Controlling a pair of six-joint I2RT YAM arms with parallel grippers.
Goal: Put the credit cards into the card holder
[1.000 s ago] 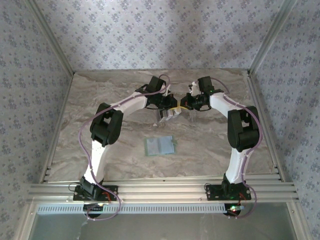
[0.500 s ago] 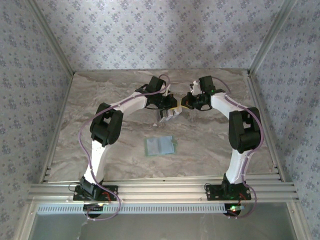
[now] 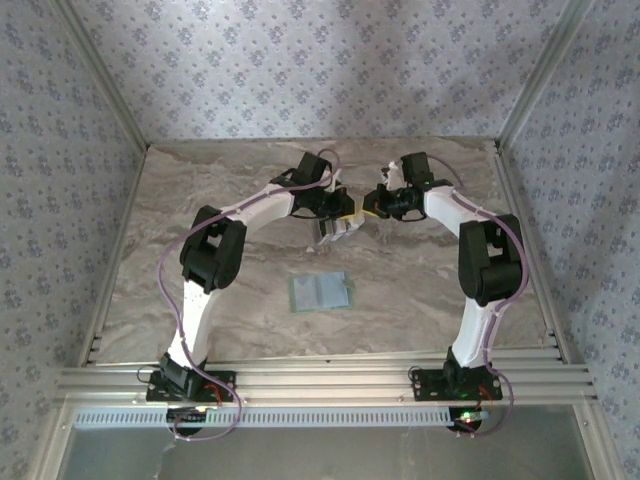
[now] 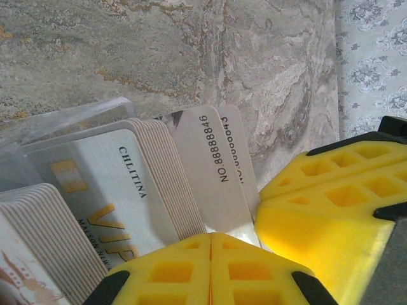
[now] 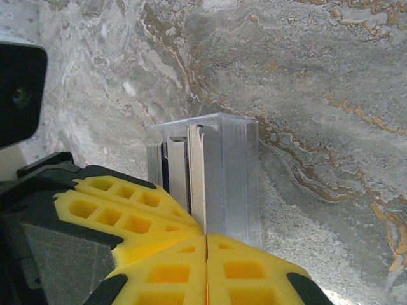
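The credit cards [image 3: 335,228] stand packed in a small clear box [image 5: 238,171] at the far middle of the table. My left gripper [image 4: 211,236] is shut, its tips resting against a silvery numbered card [image 4: 203,171] that leans out beside a white VIP card [image 4: 108,190]. My right gripper [image 5: 206,238] is shut too, its tips at the top edge of the upright cards [image 5: 196,171]; whether a card is pinched I cannot tell. Both grippers meet tip to tip over the box, left gripper [image 3: 349,213], right gripper [image 3: 367,211]. The pale-green card holder [image 3: 320,292] lies flat nearer the arms, apart from both.
The marble table [image 3: 160,257] is ringed by patterned walls. An aluminium rail [image 3: 320,378] runs along the near edge by the arm bases. The right gripper's yellow fingers [image 4: 318,216] crowd the box's right side in the left wrist view.
The right gripper has shifted slightly to the right, away from the left gripper. The left arm, the box and the card holder have stayed put.
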